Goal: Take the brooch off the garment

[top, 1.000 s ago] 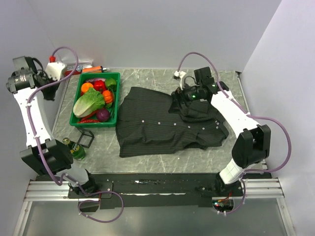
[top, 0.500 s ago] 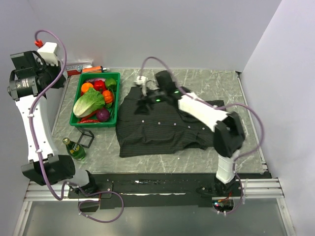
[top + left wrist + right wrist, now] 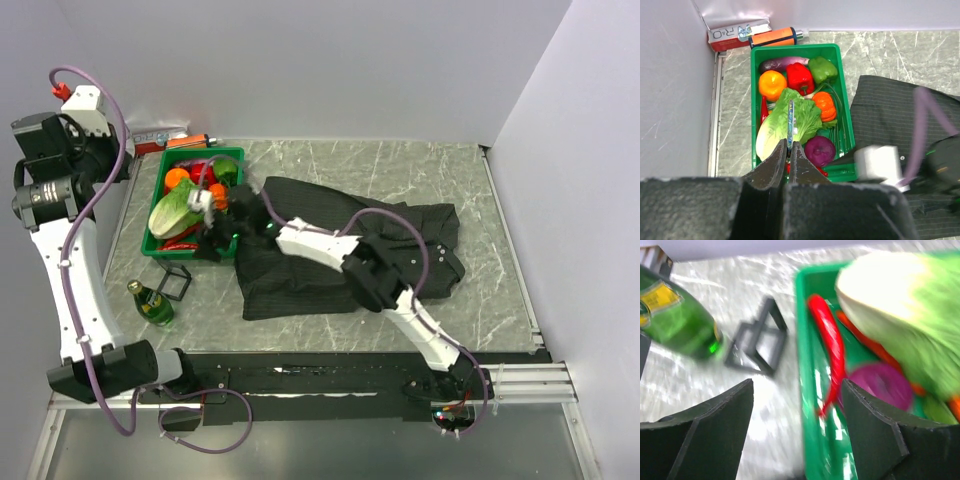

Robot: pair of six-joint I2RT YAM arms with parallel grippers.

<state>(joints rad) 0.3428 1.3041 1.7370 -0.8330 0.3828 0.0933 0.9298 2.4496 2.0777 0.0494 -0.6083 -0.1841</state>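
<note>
The garment (image 3: 290,285) lies spread over the middle of the table, dark and pinstriped; its left part also shows in the left wrist view (image 3: 885,110). The brooch is visible edge-on in the left wrist view. My right arm stretches left across the garment. The right gripper (image 3: 210,238) (image 3: 797,385) stands open over the near rim of a green basket (image 3: 807,340), nothing between its fingers; that view is blurred. My left gripper (image 3: 115,165) (image 3: 789,142) hangs high above the basket, jaws shut. The brooch shows as a thin bluish strip at its tips; I cannot tell whether it is held.
The green basket (image 3: 200,151) (image 3: 795,47) holds a cabbage (image 3: 785,125), peppers, a purple onion (image 3: 820,150) and a red chilli (image 3: 832,352). A green bottle (image 3: 150,302) (image 3: 675,315) and a black frame (image 3: 175,282) (image 3: 757,342) stand beside it. A red-white box (image 3: 737,34) lies behind.
My right arm has swung left from the garment's right side across the cloth to the basket's near rim. The left arm has risen slightly, jaws still shut.
</note>
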